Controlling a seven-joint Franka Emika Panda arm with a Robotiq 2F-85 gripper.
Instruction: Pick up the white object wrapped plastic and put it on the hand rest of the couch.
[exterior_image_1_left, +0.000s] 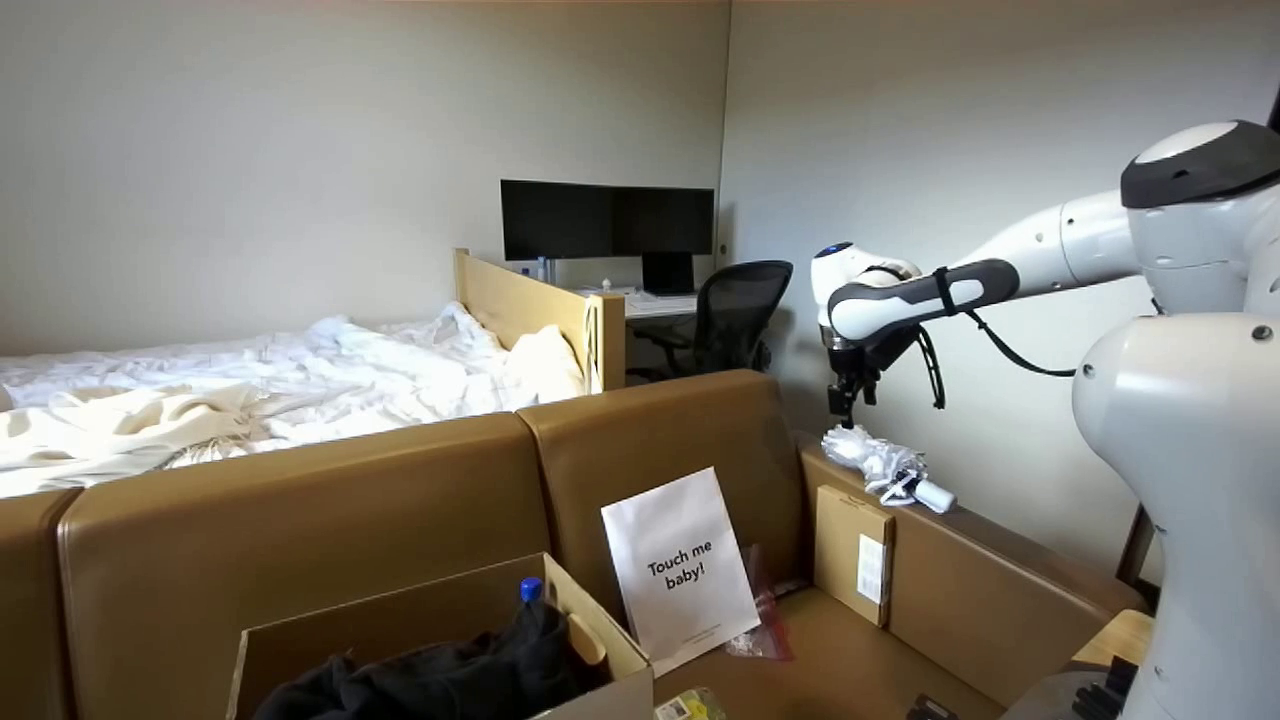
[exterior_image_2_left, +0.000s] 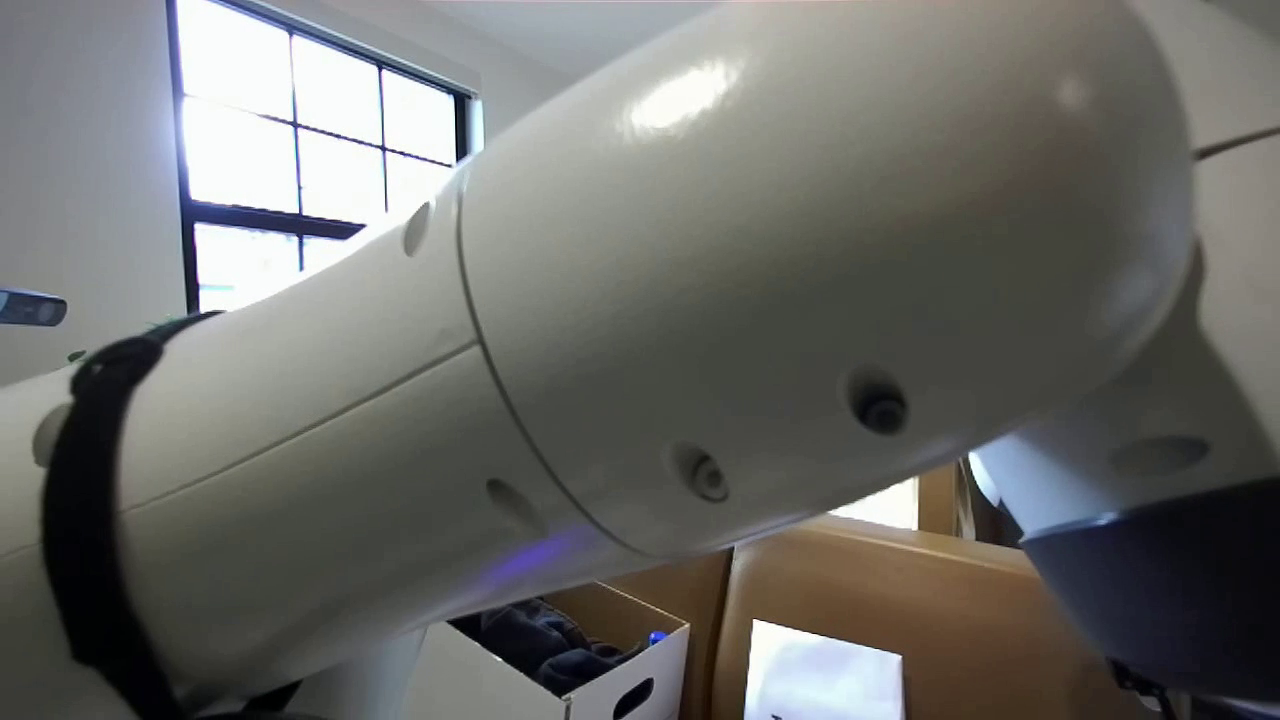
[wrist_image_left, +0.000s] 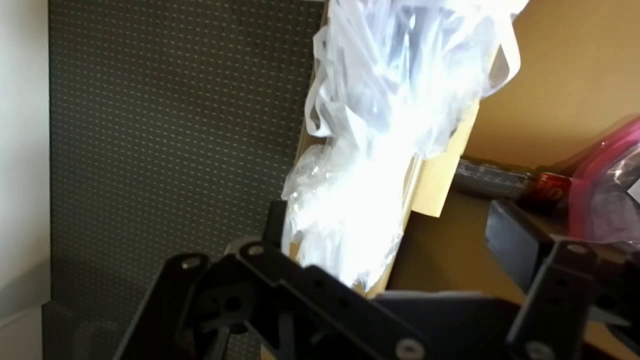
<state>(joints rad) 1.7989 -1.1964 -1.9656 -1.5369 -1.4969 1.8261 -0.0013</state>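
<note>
- Well over to the left in an exterior view, rumpled white bedding (exterior_image_1_left: 350, 370) lies behind the long, brown, leather-like couch (exterior_image_1_left: 650, 430).
- Next comes an open-topped cardboard box (exterior_image_1_left: 620, 695) holding bunched dark cloth (exterior_image_1_left: 450, 675), neither of which the job calls for.
- Beyond it, a white sheet printed "Touch me baby!" (exterior_image_1_left: 685, 570) leans against the backrest.
- Further right, a flat brown cardboard package (exterior_image_1_left: 838, 545) stands against the inner face of the brown padded hand rest (exterior_image_1_left: 1020, 555).
- On top of that hand rest lies the white object wrapped in crinkled clear plastic (exterior_image_1_left: 872, 460), its smooth white end towards the robot. Judging by this, the placing looks done; what seems left is raising the black two-fingered gripper (wrist_image_left: 394, 233) clear without snagging the loose plastic.
- Across the wrist view, the order is dark flecked surface (wrist_image_left: 175, 125), one finger (wrist_image_left: 275, 222), the wrapped bundle, then the opposite finger (wrist_image_left: 507, 235). The jaws stand wide apart with nothing pinched.
- The bundle's near end shows between them, close to the finger on the left and well apart from its partner; most of its length stretches out past the tips. Whether the plastic touches that nearer finger, I cannot tell.
- Rightmost, the white arm (exterior_image_1_left: 1060, 240) reaches in over the hand rest.
</note>
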